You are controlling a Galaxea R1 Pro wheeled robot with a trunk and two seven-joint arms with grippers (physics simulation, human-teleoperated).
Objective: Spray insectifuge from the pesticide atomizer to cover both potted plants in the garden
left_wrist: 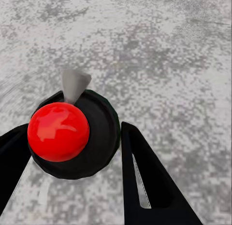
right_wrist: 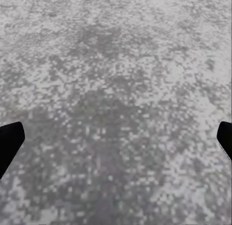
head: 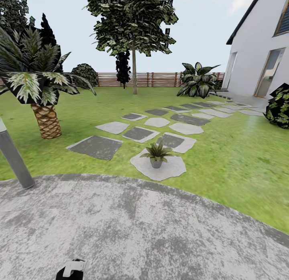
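Head view: one potted plant [head: 156,153] sits on a pale stepping stone [head: 160,167] in the lawn [head: 224,159], just beyond the rim of the mottled grey patio [head: 140,227]; a palm [head: 38,83] stands off to the left, with a fence [head: 160,79] behind. Left wrist view: the left gripper [left_wrist: 72,162] is clamped on the pesticide atomizer [left_wrist: 72,135], its red cap and whitish nozzle between the two dark fingers [left_wrist: 150,181], above the patio. Right wrist view: the right gripper [right_wrist: 116,140] is spread wide, holding nothing, its two fingertips [right_wrist: 8,142] well apart over bare stone.

Atomizer [left_wrist: 72,138] betw left fingers; potted plant [head: 156,153] upright on pale stepping slab [head: 172,169]
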